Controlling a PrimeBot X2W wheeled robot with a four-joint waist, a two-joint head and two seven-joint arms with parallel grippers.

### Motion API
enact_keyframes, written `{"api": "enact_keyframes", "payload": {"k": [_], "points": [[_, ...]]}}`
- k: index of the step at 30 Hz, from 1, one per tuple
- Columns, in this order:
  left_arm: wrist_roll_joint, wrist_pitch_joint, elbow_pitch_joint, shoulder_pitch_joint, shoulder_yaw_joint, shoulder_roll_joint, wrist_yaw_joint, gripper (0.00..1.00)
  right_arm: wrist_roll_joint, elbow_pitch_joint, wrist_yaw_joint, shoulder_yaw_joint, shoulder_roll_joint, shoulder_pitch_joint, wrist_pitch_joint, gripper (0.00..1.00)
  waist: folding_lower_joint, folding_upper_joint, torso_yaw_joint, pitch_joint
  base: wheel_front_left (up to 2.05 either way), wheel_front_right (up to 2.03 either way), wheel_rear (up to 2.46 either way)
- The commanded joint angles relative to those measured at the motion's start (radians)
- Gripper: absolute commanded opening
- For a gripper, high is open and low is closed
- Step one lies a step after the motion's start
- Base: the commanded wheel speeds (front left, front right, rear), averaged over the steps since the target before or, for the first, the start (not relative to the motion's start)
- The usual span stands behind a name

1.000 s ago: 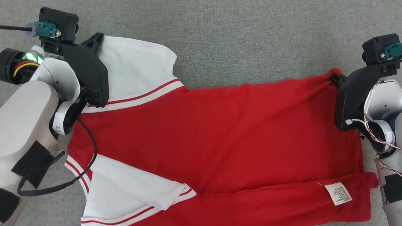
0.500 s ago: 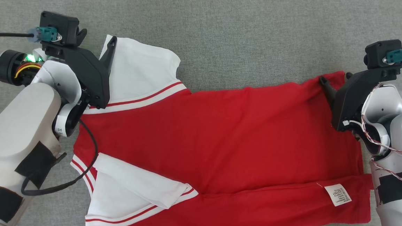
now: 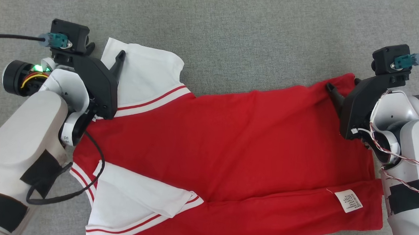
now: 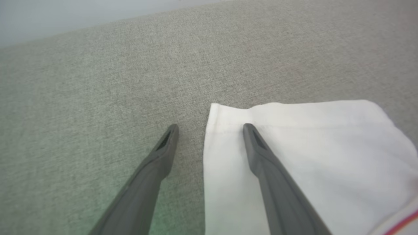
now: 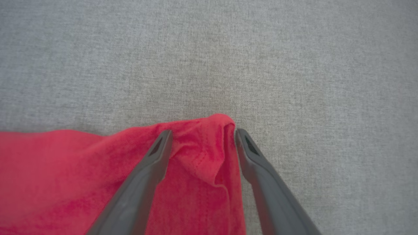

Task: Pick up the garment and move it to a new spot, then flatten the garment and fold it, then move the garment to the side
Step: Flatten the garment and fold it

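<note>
The garment [image 3: 230,133] lies flat on the grey cloth [image 3: 237,24], its six o'clock edge folded over. Left gripper [image 3: 106,51] at the ten o'clock sleeve and right gripper [image 3: 342,84] at the two o'clock corner gape, holding nothing. Folding seems underway; the next move likely needs firm pinches on both corners.

The head camera looks straight down from overhead on most of the shirt [image 3: 229,144]. The wrist cameras sit low and close: left facing the white sleeve [image 4: 310,147], right the red corner [image 5: 202,147], both also seen from overhead.
</note>
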Motion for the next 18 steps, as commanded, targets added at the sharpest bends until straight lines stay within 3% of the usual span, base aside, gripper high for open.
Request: {"api": "enact_keyframes", "payload": {"k": [1,8,9,10,11,13,14,15,18], "points": [[0.004,0.008,0.011,-0.005,-0.001,0.001,0.007,1.00,0.001,0.003,0.000,0.008,0.004,-0.001,-0.001,1.00,0.0000,0.0000,-0.003,0.005,0.00,0.00,0.00],[-0.005,0.053,0.041,-0.019,-0.014,0.003,0.004,1.00,0.008,0.014,0.000,0.027,0.009,-0.013,0.004,1.00,0.0000,0.0000,-0.010,0.019,0.00,0.00,0.00],[-0.012,0.066,0.045,-0.017,-0.016,0.000,-0.001,0.69,0.009,0.015,0.000,0.028,0.009,-0.015,0.004,1.00,0.0000,0.0000,-0.010,0.020,0.00,0.00,0.00],[-0.019,0.080,0.048,-0.013,-0.020,-0.003,-0.005,0.48,0.011,0.017,0.000,0.029,0.008,-0.017,0.003,1.00,0.0000,0.0000,-0.010,0.022,0.00,0.00,0.00],[-0.022,0.092,0.048,-0.009,-0.024,-0.005,-0.012,0.46,0.013,0.018,0.000,0.031,0.007,-0.018,0.002,1.00,0.0000,0.0000,-0.009,0.023,0.00,0.00,0.00],[-0.031,0.110,0.046,-0.006,-0.030,-0.005,-0.020,0.27,0.015,0.019,0.000,0.033,0.005,-0.021,0.000,1.00,0.0000,0.0000,-0.009,0.025,0.00,0.00,0.00],[-0.032,0.115,0.045,-0.006,-0.032,-0.004,-0.019,0.09,0.016,0.019,0.000,0.035,0.005,-0.023,0.000,1.00,0.0000,0.0000,-0.009,0.027,0.00,0.00,0.00],[-0.032,0.116,0.044,-0.006,-0.033,-0.005,-0.020,0.00,0.018,0.019,0.000,0.036,0.004,-0.024,0.000,1.00,0.0000,0.0000,-0.010,0.028,0.00,0.00,0.00],[-0.033,0.121,0.040,-0.006,-0.038,-0.009,-0.025,0.00,0.026,0.016,0.000,0.041,0.005,-0.030,-0.001,1.00,0.0000,0.0000,-0.012,0.032,0.00,0.00,0.00]]}}
